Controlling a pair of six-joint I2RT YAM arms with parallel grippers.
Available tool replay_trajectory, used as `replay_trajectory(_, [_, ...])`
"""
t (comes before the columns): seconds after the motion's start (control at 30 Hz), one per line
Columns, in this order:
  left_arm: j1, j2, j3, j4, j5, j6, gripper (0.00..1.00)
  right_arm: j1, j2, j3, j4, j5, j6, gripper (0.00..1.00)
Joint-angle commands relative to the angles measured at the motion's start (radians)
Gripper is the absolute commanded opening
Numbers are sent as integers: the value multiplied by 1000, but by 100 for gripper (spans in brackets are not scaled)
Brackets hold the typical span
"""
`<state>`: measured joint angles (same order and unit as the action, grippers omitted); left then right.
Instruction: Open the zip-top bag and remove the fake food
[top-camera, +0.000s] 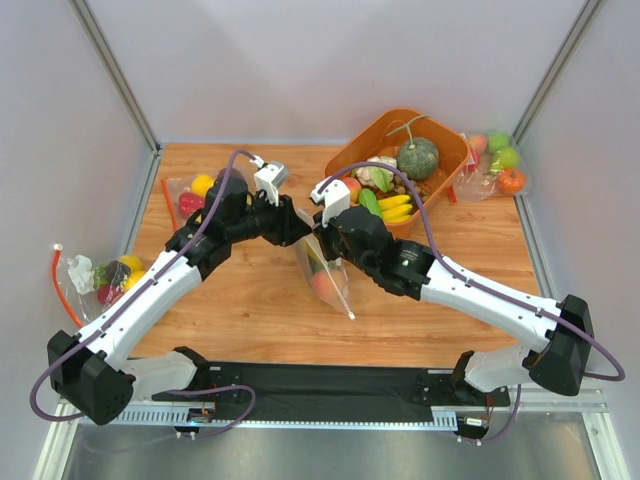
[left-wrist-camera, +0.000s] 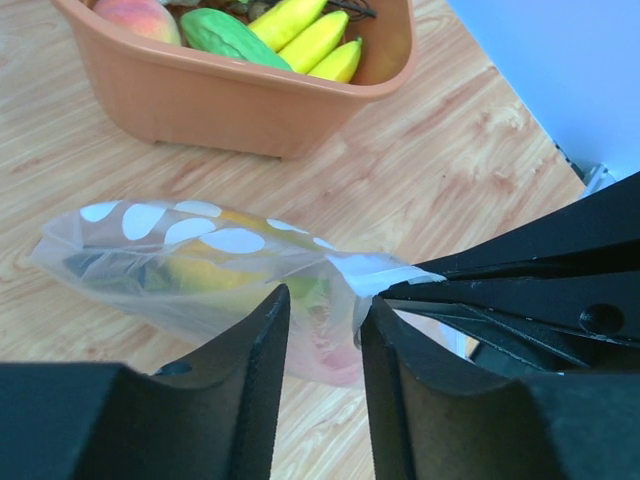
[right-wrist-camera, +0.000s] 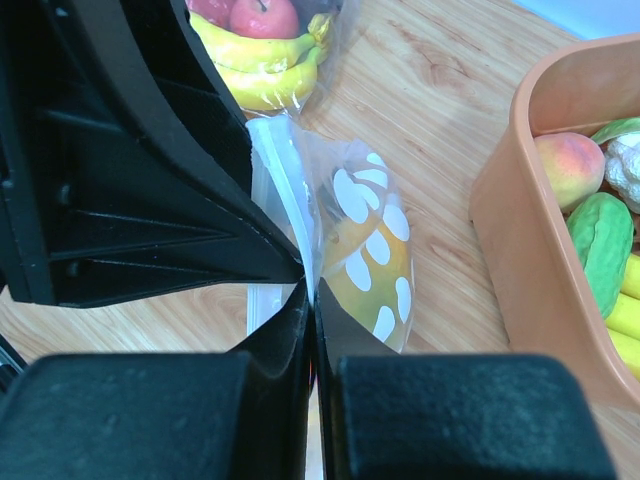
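The zip-top bag (top-camera: 328, 275), clear with white dots, hangs at mid-table below where the two arms meet. My right gripper (top-camera: 318, 228) is shut on the bag's top edge, its fingertips (right-wrist-camera: 311, 290) pinching the film just beside the white strip. My left gripper (left-wrist-camera: 325, 298) faces it with jaws apart, one on each side of the bag's upper edge (left-wrist-camera: 345, 285). Inside the bag (right-wrist-camera: 370, 240) sit the fake food pieces: a yellow mango (right-wrist-camera: 375, 270) and a pink-orange peach (top-camera: 325, 288). A dark piece (left-wrist-camera: 100, 270) shows dimly through the film.
An orange basket (top-camera: 372, 128) at the back right holds a grey-green pumpkin (top-camera: 417, 157), bananas (top-camera: 395, 207) and other fruit. Plain clear bags of fruit lie at the back left (top-camera: 195, 195), far left (top-camera: 105, 275) and back right (top-camera: 495, 160).
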<state>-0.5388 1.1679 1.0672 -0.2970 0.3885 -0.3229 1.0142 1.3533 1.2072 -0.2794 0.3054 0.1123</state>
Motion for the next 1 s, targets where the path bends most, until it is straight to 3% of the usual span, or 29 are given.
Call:
replay_trajectory(0.0, [3, 13, 7, 65, 85, -36, 41, 9, -13, 0, 60, -5, 20, 0])
replay_trajectory(0.1, [5, 22, 5, 85, 122, -50, 29, 9, -10, 0, 62, -5, 23, 0])
replay_trajectory(0.2, [11, 24, 14, 67, 128, -45, 7, 9, -6, 2, 56, 14, 18, 0])
replay_trajectory(0.3, [20, 21, 48, 4, 116, -6, 0, 9, -10, 8, 31, 75, -13, 0])
replay_trajectory(0.57, [49, 81, 195, -283, 44, 159, 0, -49, -74, -9, -14, 176, -66, 0])
replay_trajectory(0.97, [62, 36, 257, -410, 71, 303, 0, -173, -109, -38, -75, 176, -59, 0])
